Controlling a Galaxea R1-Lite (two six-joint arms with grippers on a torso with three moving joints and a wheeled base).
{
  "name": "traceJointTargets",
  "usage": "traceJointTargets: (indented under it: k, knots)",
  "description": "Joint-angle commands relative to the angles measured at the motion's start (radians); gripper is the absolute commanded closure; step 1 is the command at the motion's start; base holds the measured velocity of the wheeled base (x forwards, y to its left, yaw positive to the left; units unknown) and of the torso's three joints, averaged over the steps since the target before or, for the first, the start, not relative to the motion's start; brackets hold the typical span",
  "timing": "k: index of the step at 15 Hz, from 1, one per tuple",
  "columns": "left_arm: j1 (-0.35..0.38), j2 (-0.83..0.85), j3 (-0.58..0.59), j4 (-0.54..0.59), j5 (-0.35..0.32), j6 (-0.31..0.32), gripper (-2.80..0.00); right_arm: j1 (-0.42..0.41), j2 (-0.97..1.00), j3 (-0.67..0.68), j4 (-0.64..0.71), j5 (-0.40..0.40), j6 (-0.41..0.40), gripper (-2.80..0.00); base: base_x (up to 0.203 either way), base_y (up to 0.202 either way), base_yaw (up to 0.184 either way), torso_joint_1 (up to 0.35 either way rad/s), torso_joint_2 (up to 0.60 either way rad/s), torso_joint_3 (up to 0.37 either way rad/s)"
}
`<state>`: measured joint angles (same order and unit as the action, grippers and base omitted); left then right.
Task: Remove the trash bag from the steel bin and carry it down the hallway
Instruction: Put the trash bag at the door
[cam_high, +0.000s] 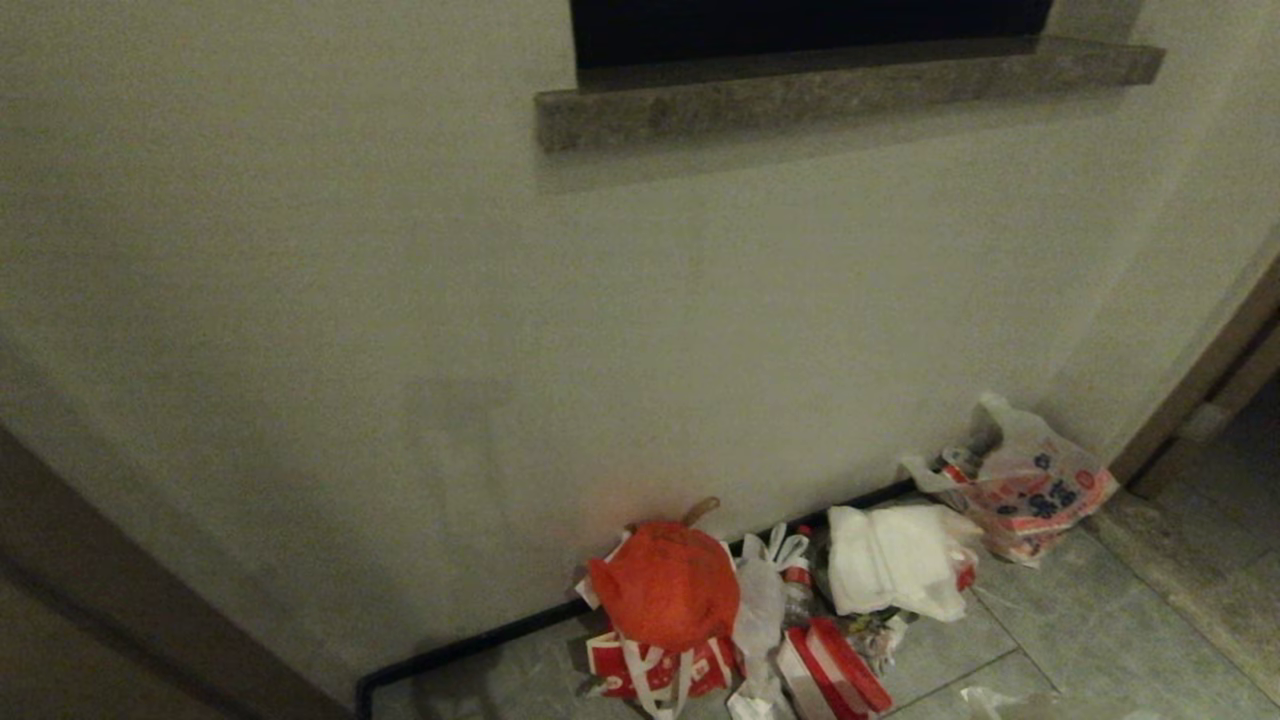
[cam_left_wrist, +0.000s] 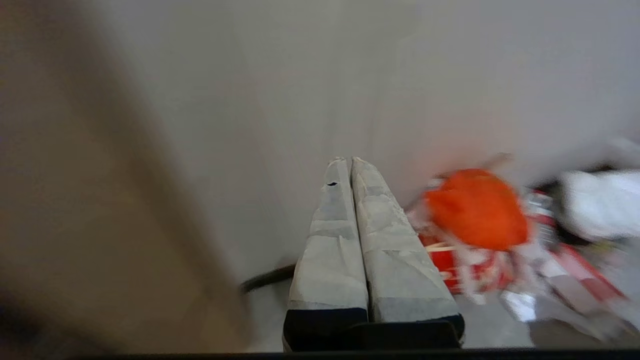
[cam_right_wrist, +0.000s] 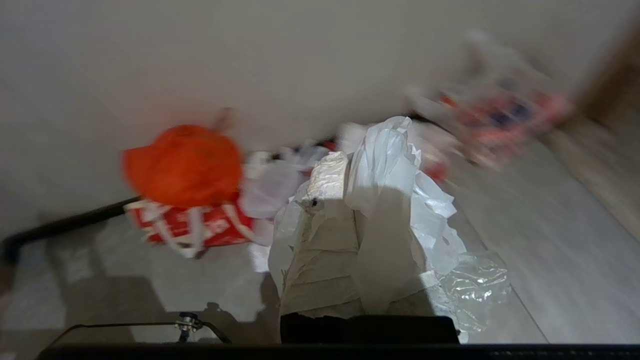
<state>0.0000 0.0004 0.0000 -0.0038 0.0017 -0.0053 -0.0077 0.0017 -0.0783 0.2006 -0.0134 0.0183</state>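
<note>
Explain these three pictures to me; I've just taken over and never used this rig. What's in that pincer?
It is a wheeled robot with two arms. The head camera looks down at a wall with rubbish piled along its foot: an orange-red cap, a white bag with red-blue print, red cartons. Neither arm shows there. The other two cameras sit on the wrists. The left pincer is shut and empty. The right pincer is shut on the trash bag, thin white plastic draped over it.
</note>
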Motion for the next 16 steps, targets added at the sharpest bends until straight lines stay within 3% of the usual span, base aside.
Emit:
traceJointTargets:
  k: [1, 7, 16]
  knots:
    - [0.000, 0.001, 0.000, -0.001, 0.000, -0.001, 0.00, 0.000, 0.000, 0.000, 0.000, 0.000, 0.000, 0.00, -0.001, -0.012, 0.172, 0.006, 0.00, 0.002]
    - [0.000, 0.001, 0.000, -0.001, 0.000, -0.001, 0.00, 0.000, 0.000, 0.000, 0.000, 0.000, 0.000, 0.00, -0.001, -0.007, 0.150, 0.003, 0.00, 0.002]
    - [0.000, 0.001, 0.000, -0.002, 0.000, 0.002, 0.00, 0.000, 0.000, 0.000, 0.000, 0.000, -0.001, 0.00, 0.000, 0.000, 0.000, 0.000, 0.00, 0.000]
